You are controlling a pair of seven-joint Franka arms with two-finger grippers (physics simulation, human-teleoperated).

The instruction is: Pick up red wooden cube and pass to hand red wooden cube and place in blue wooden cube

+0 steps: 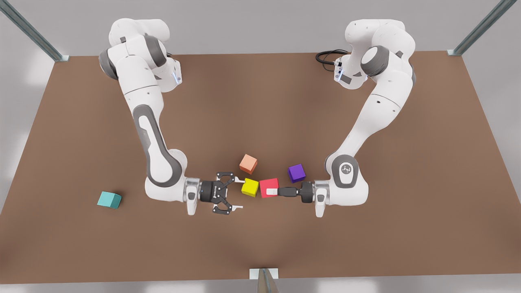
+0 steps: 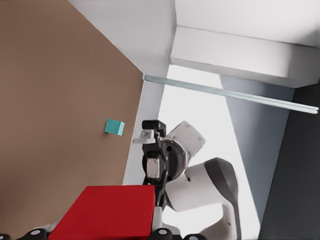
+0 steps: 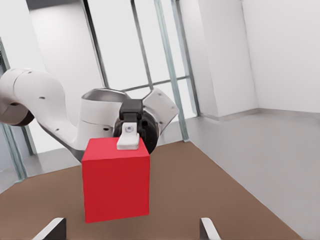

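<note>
Mid-table, left gripper (image 1: 272, 191) clamps red wooden cube (image 1: 265, 184) — right gripper (image 1: 242, 194) spread, facing it.

Red cube (image 2: 102, 212) cut off at left wrist frame edge; holding end effector's fingers partly in frame there. Other end effector's fingertips (image 3: 52, 228) cropped in right wrist view.

red wooden cube (image 3: 116, 180): plain matte | table (image 1: 81, 122): matte brown | arms: glossy white

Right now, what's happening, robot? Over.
Left gripper shut on red wooden cube. Right gripper open, facing it. Yellow cube near the gap.
</note>
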